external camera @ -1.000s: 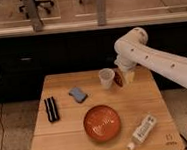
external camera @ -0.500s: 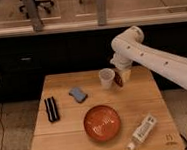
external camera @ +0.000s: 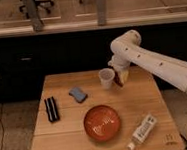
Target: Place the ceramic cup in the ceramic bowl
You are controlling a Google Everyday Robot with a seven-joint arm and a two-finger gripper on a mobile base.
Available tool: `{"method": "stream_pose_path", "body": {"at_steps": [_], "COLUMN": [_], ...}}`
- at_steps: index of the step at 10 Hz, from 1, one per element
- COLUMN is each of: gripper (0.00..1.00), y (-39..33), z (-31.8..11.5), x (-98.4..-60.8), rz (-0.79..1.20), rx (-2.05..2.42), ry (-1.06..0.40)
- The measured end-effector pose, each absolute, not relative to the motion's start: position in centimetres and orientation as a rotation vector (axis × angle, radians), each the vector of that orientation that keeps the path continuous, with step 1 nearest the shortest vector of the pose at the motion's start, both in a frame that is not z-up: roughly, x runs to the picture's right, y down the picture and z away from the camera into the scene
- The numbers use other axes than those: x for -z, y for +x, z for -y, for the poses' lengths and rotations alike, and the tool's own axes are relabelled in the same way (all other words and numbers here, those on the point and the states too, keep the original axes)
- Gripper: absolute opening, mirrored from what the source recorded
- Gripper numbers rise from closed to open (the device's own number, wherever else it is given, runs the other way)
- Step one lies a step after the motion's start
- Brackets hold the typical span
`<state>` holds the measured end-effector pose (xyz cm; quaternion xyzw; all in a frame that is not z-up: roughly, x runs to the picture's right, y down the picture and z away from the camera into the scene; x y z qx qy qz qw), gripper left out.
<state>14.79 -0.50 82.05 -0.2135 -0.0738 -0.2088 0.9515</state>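
The small white ceramic cup (external camera: 106,78) stands upright near the table's far edge, right of centre. My gripper (external camera: 119,79) hangs from the white arm right beside the cup on its right, close to or touching it. The orange-red ceramic bowl (external camera: 102,123) sits on the table nearer the front, below and slightly left of the cup, with nothing in it.
A blue-grey flat object (external camera: 78,94) lies left of the cup. A black rectangular item (external camera: 52,109) lies at the left of the wooden table (external camera: 155,100). A white bottle-like item (external camera: 143,129) lies at the front right, next to the bowl.
My gripper has moved a little to the left, closing in on the cup's right side. The cup and the other objects have not moved.
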Motion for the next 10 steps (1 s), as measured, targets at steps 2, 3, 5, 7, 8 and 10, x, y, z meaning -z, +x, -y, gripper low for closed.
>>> {"method": "stream_pose_path", "body": {"at_steps": [2,3,5,7,8,10], "gripper": [0.80,0.80,0.80,0.80,0.80,0.80], "y": [14.5,14.4,13.9,13.9,13.9,13.7], "z": [0.1,0.0,0.0,-0.4,-0.7,-0.7], "x": [-83.2,-83.7,-84.5,-85.5,-86.0,-86.6], "rz": [0.170,0.176,0.194,0.207,0.212,0.224], "rx": [0.439,0.445,0.466,0.479,0.483,0.495], "ry": [-0.435,-0.436,-0.438,-0.441,-0.442,-0.440]}}
